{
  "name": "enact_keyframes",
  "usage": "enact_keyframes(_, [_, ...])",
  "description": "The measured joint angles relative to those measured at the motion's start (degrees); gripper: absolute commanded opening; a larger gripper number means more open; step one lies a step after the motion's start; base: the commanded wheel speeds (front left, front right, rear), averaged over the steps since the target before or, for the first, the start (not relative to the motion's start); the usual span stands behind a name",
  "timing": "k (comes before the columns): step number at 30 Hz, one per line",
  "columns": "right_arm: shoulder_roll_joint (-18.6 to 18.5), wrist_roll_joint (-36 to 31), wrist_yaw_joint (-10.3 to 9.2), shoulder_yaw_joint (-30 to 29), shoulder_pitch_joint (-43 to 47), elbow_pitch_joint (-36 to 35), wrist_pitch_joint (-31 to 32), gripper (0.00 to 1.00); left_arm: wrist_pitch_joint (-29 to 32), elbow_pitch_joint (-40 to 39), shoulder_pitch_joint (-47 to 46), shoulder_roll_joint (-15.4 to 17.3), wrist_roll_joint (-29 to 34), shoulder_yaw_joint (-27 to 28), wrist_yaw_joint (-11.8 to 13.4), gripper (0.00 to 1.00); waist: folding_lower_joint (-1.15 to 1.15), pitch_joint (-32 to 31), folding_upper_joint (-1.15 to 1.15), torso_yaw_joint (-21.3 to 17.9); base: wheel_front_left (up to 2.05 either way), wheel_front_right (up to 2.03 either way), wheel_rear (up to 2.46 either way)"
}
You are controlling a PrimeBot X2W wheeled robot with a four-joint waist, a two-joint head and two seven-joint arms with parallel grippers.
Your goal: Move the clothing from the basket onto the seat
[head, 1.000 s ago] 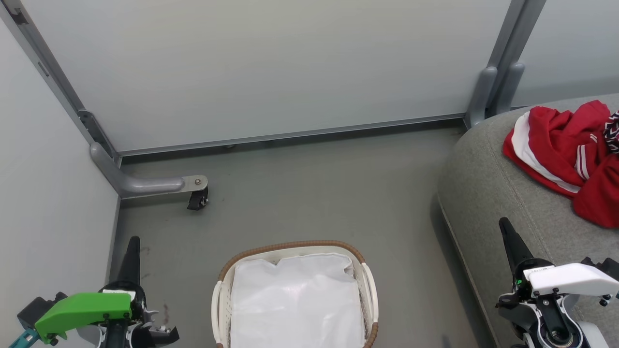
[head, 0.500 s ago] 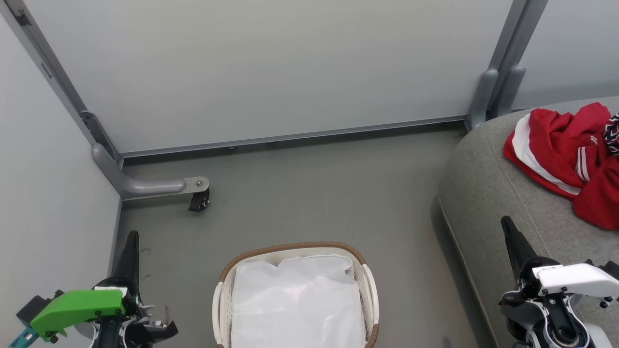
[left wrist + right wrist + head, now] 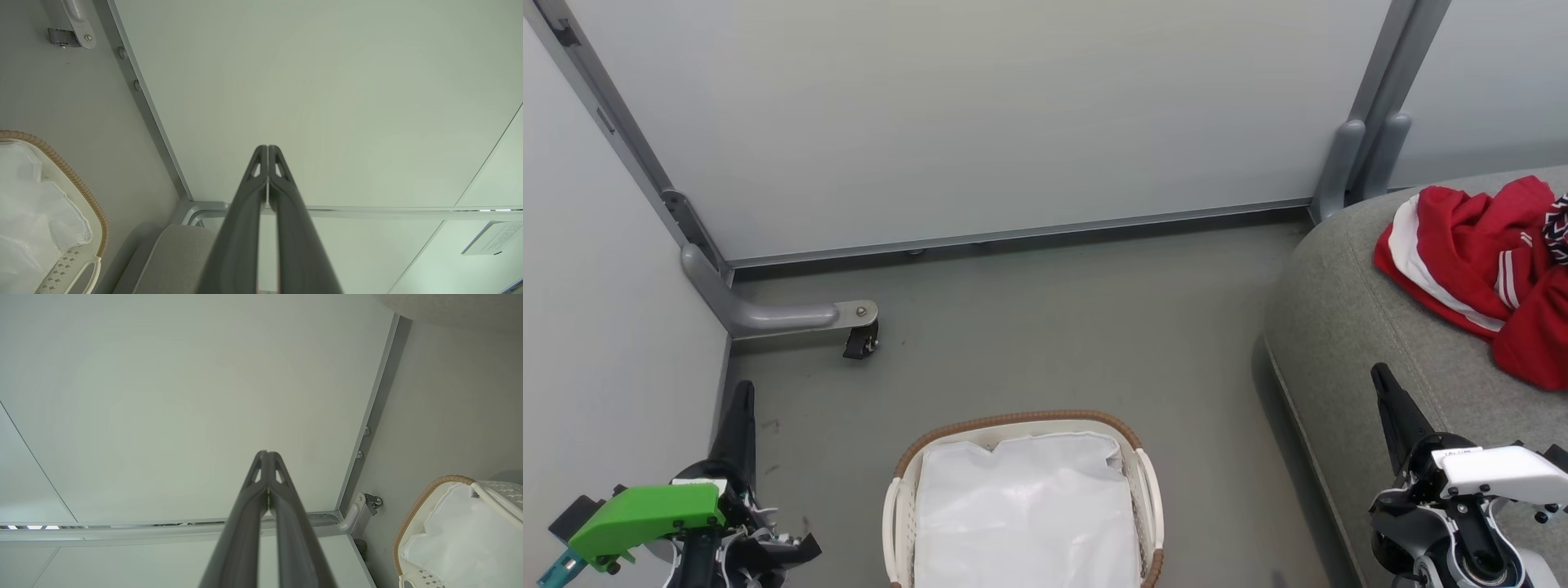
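Head view shows the red clothing heaped on the grey seat, well apart from the basket on the floor, a white liner sheet inside it. Left gripper and right gripper each hold their fingers pressed together, empty.

The red clothing with white panels and stripes lies crumpled on the rounded grey seat at the right, well apart from the oval white basket with its brown rim, which stands upright on the floor with a white sheet inside.
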Motion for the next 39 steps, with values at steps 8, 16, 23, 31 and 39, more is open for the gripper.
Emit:
enact_keyframes(8, [0.0, 0.0, 0.0, 0.0, 0.0, 0.0, 0.0, 0.0, 0.0, 0.0, 0.0, 0.0, -0.01, 0.0, 0.0, 0.0, 0.0, 0.0, 0.0, 0.0, 0.0, 0.0, 0.0])
enact_keyframes(16, [0.0, 0.0, 0.0, -0.01, 0.0, 0.0, 0.0, 0.0, 0.01, -0.01, 0.0, 0.0, -0.01, 0.0, 0.0, 0.0, 0.0, 0.0, 0.0, 0.0, 0.0, 0.0, 0.0])
enact_keyframes(23, [0.0, 0.0, 0.0, -0.01, 0.0, 0.0, 0.0, 0.0, 0.0, -0.01, 0.0, 0.0, -0.01, 0.0, 0.0, 0.0, 0.0, 0.0, 0.0, 0.0, 0.0, 0.0, 0.0])
enact_keyframes(31, [0.0, 0.0, 0.0, -0.01, 0.0, 0.0, 0.0, 0.0, 0.01, -0.01, 0.0, 0.0, -0.01, 0.0, 0.0, 0.0, 0.0, 0.0, 0.0, 0.0, 0.0, 0.0, 0.0])
enact_keyframes(39, [0.0, 0.0, 0.0, -0.01, -0.01, 0.0, 0.0, 0.0, 0.01, -0.01, 0.0, 0.0, -0.01, 0.0, 0.0, 0.0, 0.0, 0.0, 0.0, 0.0, 0.0, 0.0, 0.0])
